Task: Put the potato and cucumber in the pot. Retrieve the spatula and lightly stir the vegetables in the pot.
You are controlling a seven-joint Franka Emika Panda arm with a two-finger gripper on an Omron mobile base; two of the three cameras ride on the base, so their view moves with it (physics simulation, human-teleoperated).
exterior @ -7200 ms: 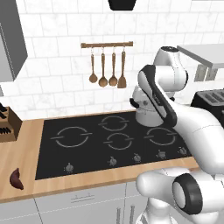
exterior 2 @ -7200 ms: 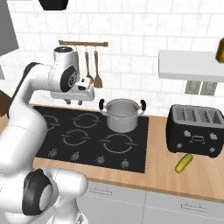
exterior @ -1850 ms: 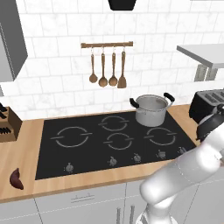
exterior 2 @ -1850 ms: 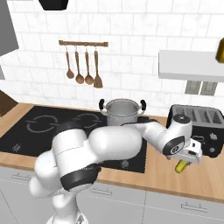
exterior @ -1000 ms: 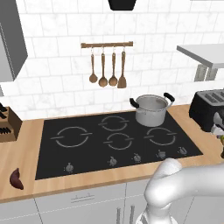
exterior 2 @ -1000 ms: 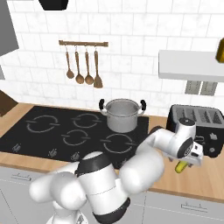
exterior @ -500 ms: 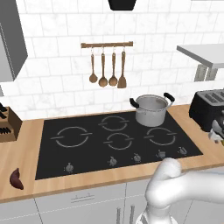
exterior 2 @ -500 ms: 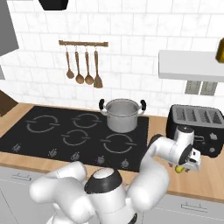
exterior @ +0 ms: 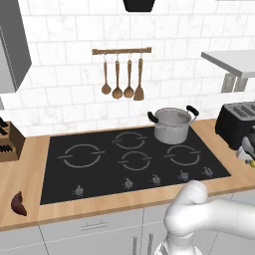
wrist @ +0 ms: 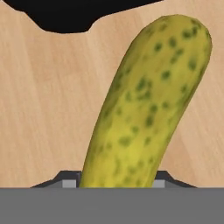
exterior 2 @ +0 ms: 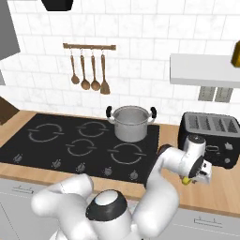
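Observation:
The cucumber (wrist: 148,109), yellow-green and speckled, lies on the wooden counter in front of the toaster; only a small bit of the cucumber (exterior 2: 186,180) peeks out under the hand. My gripper (exterior 2: 190,179) reaches down over it at the right end of the counter. In the hand view the two fingertips (wrist: 70,182) sit against its sides. The silver pot (exterior 2: 131,123) stands on the hob's back right burner, well left of the gripper. The spatula (exterior 2: 105,86) hangs at the right end of the wall rail. The potato lies on the counter's far left.
A black toaster (exterior 2: 211,136) stands right behind the gripper. Three wooden spoons (exterior 2: 84,77) hang beside the spatula. The dark reddish-brown pointed potato (exterior: 19,204) lies on the counter's far left, near a knife block (exterior: 7,144). A shelf (exterior 2: 206,70) juts out above the toaster.
The fingers have come in from wide open until they sit against the cucumber's sides. The hand has come down low over it; the cucumber has not moved.

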